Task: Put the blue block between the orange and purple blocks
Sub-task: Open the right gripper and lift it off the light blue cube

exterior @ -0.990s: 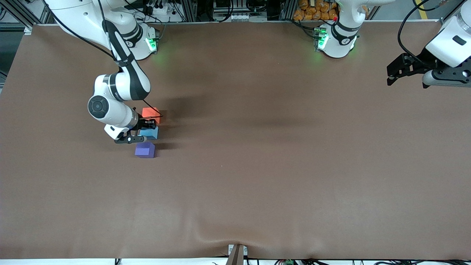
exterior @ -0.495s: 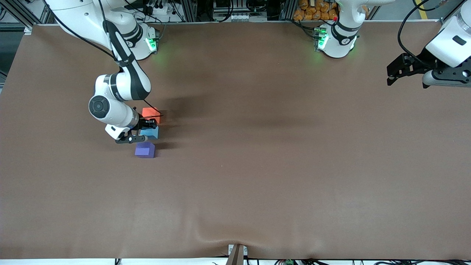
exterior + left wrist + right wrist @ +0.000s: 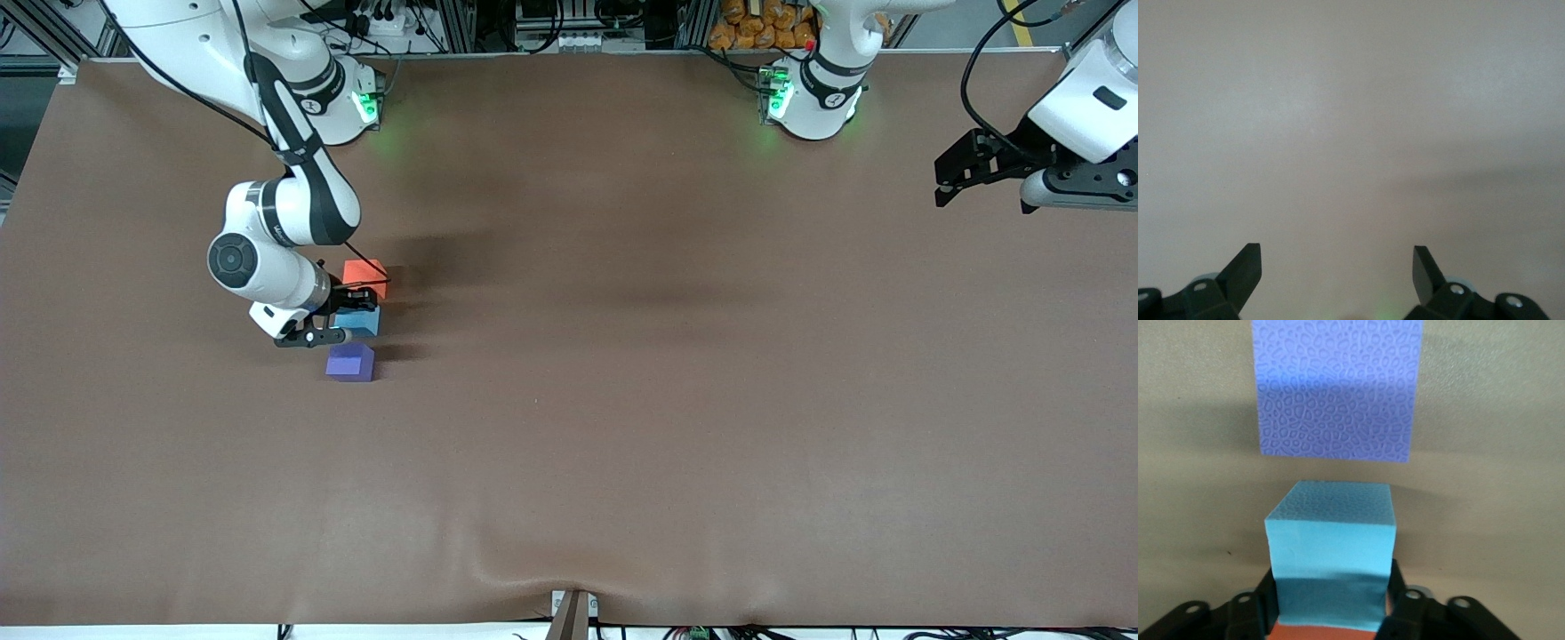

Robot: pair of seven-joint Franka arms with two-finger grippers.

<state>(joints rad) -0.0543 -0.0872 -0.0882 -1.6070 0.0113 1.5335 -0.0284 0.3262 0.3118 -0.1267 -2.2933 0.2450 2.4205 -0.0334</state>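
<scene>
The blue block [image 3: 364, 322] [image 3: 1331, 533] rests on the table in a row with two others. The orange block [image 3: 364, 271] [image 3: 1315, 633] is farther from the front camera. The purple block [image 3: 349, 363] [image 3: 1337, 387] is nearer. Small gaps separate them. My right gripper [image 3: 342, 318] [image 3: 1331, 613] stands low around the blue block, one finger on each side, open by a thin gap. My left gripper [image 3: 942, 182] [image 3: 1337, 257] waits open and empty above the left arm's end of the table.
The brown table cover [image 3: 622, 400] stretches wide toward the front camera and the left arm's end. The arm bases [image 3: 809, 98] stand along the edge farthest from the camera. A small bracket [image 3: 573, 613] sits at the nearest edge.
The right gripper's fingers have loosened off the blue block, and the right wrist has shifted slightly toward its own end of the table. The blocks and the left arm have stayed put.
</scene>
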